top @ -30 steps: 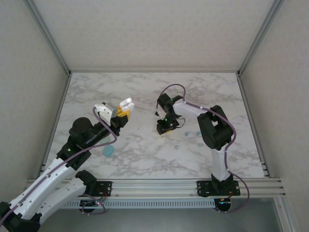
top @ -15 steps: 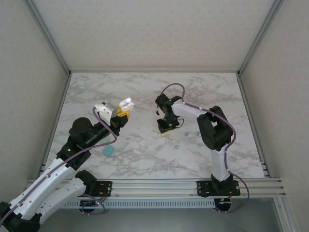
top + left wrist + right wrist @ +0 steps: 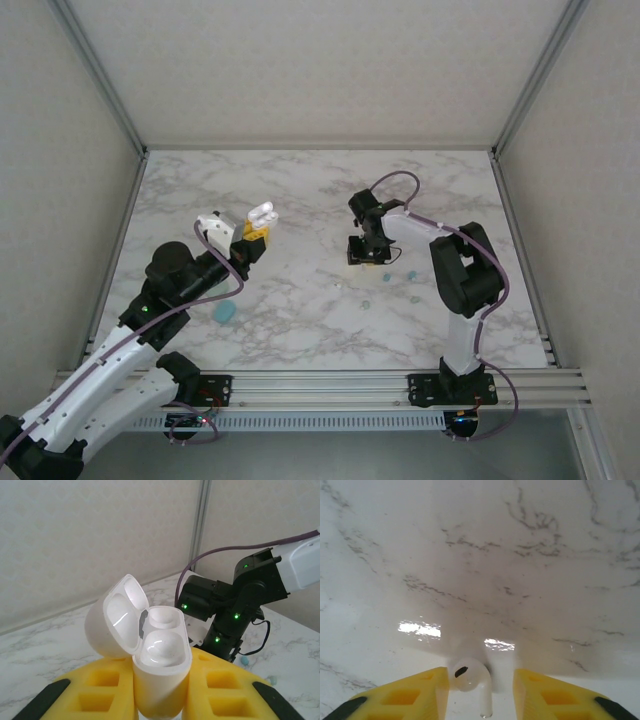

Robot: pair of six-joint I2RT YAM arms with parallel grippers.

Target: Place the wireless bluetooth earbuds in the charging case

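Our right pincer [image 3: 479, 677] has shifted rightward over the white marbled surface [image 3: 480, 555] and now stands narrowly parted around a small glossy white earbud [image 3: 466, 674], not yet clamping it. Our left pincer [image 3: 160, 692], well apart, grips the open white plastic charging case [image 3: 150, 635] aloft. We read no writing.

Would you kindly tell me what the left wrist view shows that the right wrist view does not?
Left wrist, not right wrist: an open white charging case, its wells apparently empty, clamped in the left jaws, with the right arm beyond it. Right wrist, not left wrist: a white earbud between the parted right jaws. Both: the marble table, and jaws that are yellow.
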